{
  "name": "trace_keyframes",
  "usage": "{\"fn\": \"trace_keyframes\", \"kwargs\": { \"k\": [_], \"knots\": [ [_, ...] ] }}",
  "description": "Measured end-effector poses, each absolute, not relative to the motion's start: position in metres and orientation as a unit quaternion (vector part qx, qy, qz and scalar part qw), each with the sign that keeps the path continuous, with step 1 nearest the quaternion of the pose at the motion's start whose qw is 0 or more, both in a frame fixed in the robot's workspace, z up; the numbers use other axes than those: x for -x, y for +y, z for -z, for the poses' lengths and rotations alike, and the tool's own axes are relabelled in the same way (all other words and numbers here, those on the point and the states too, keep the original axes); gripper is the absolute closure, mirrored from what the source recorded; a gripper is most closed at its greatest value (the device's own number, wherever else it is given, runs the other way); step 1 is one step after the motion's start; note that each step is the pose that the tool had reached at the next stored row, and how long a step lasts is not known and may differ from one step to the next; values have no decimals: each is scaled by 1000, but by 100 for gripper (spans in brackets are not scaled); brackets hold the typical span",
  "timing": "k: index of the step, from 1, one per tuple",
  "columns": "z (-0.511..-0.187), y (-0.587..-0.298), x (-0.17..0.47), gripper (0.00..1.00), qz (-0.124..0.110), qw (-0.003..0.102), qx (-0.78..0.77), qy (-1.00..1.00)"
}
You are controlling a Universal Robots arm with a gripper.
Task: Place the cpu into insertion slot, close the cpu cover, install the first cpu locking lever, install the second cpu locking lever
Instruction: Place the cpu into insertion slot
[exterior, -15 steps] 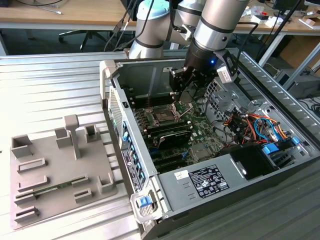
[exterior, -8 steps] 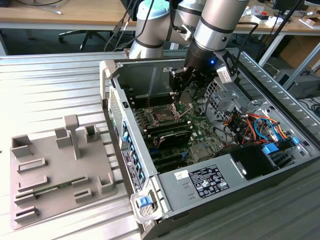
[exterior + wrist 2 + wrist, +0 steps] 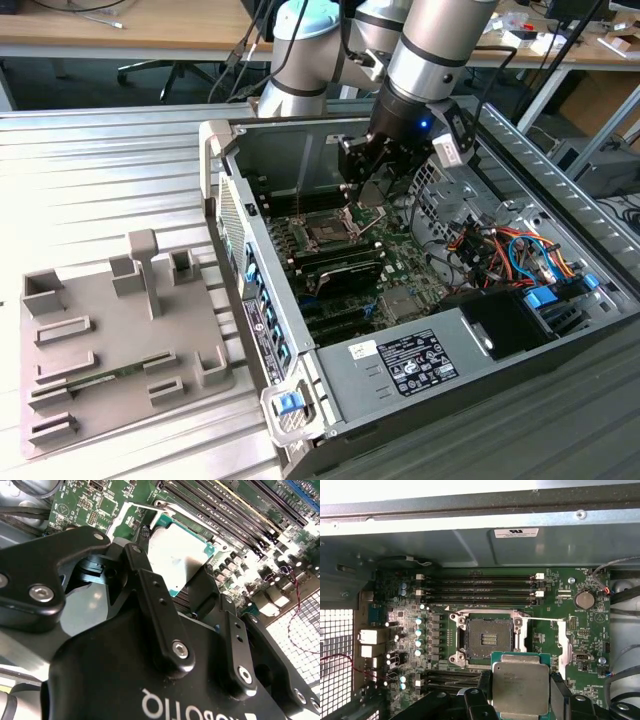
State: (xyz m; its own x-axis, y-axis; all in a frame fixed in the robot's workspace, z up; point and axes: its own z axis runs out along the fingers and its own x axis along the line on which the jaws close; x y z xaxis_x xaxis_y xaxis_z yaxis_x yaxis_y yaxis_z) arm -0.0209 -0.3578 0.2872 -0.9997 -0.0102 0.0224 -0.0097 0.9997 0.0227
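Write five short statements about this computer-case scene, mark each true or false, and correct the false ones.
1. The hand grips the cpu. True.
2. The cpu sits in the socket. False: the socket is empty with its contacts bare, and the cpu is in the hand, off the socket.
3. Long memory slots run beside the socket. True.
4. The case is closed. False: its side is open and the motherboard shows.
5. A grey fixture plate lies at the exterior view's right of the case. False: it lies at the left.
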Motion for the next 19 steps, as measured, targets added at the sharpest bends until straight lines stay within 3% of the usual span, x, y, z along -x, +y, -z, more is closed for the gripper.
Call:
{"fn": "trace_keyframes", "kwargs": {
  "k": [19],
  "knots": [
    [-287, -358, 21, 45, 12, 11, 23, -1000]
  ]
}}
